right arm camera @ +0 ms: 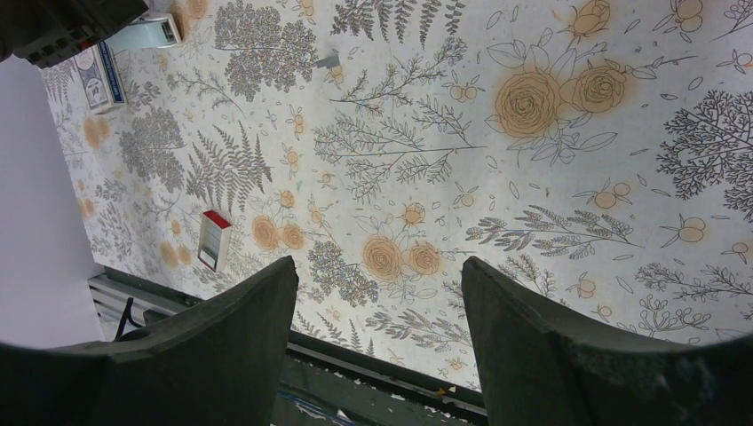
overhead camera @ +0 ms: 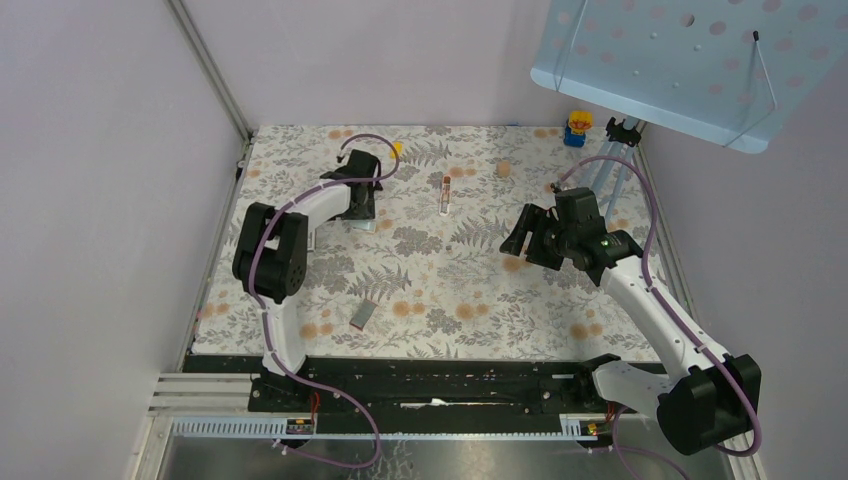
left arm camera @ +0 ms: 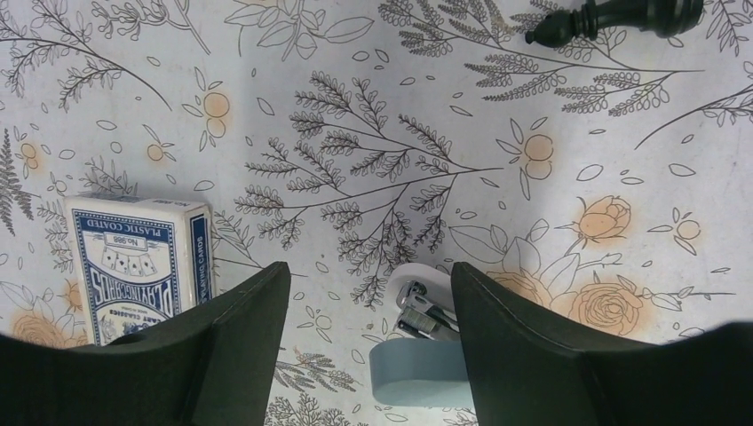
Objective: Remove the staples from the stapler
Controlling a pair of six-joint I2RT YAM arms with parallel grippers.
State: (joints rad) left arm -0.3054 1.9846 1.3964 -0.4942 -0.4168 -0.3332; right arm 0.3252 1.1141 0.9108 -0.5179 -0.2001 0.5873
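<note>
The stapler [left arm camera: 426,355] has a light blue top, a white base and a metal magazine showing at its front end. It lies on the floral table cover, between my left gripper's fingers and close to the right finger [left arm camera: 533,346]. My left gripper [left arm camera: 368,277] is open around it, with no visible grip. In the top view the left gripper [overhead camera: 361,208] is left of centre over the stapler [overhead camera: 361,226]. My right gripper [overhead camera: 519,241] is open and empty, held above the table's right half. No loose staples show.
A playing-card box [left arm camera: 133,266] lies just left of the left gripper. A black chess piece [left arm camera: 622,18] lies beyond it. A small red-and-white box [overhead camera: 363,315], a tube [overhead camera: 446,194], a small orange ball [overhead camera: 504,169] and a toy figure [overhead camera: 578,127] are on the cover. A perforated blue panel [overhead camera: 690,60] overhangs the back right.
</note>
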